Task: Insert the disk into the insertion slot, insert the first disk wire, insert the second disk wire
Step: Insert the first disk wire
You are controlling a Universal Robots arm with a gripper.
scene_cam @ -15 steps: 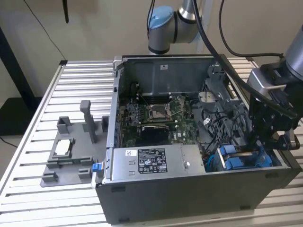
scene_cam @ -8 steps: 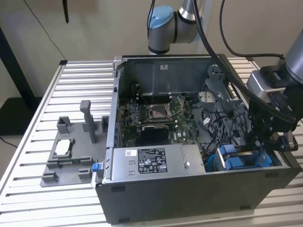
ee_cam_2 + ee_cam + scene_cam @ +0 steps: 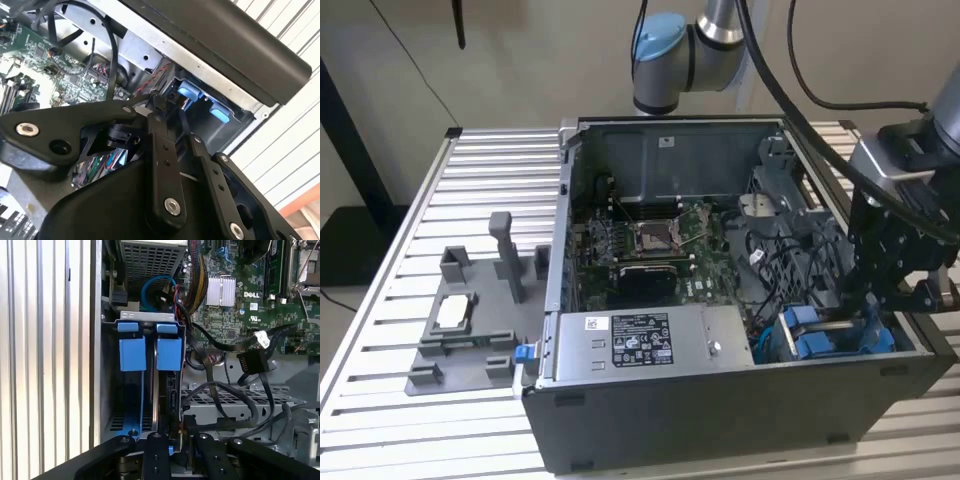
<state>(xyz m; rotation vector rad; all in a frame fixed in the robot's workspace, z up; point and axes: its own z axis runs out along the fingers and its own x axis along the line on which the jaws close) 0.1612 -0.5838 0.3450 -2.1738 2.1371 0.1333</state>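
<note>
The disk (image 3: 167, 390) stands edge-on in the insertion slot (image 3: 147, 316), the grey drive cage at the case corner, with its blue carrier tab (image 3: 170, 351) at the far end. A second blue carrier (image 3: 132, 352) sits beside it. In the exterior view my gripper (image 3: 868, 300) reaches down into the cage beside the blue carriers (image 3: 817, 340). In both wrist views my gripper (image 3: 176, 437) (image 3: 167, 107) is at the disk's near end, opening around a black disk wire (image 3: 182, 125) that runs between its fingers. Where the plug meets the disk is hidden.
A loose black connector (image 3: 255, 360) on a flat cable hangs over the perforated tray (image 3: 235, 402). Black cables loop across the motherboard (image 3: 650, 240). The grey power-supply box (image 3: 640, 340) lies along the case front. A grey fixture (image 3: 470, 320) sits on the slatted table at the exterior view's left.
</note>
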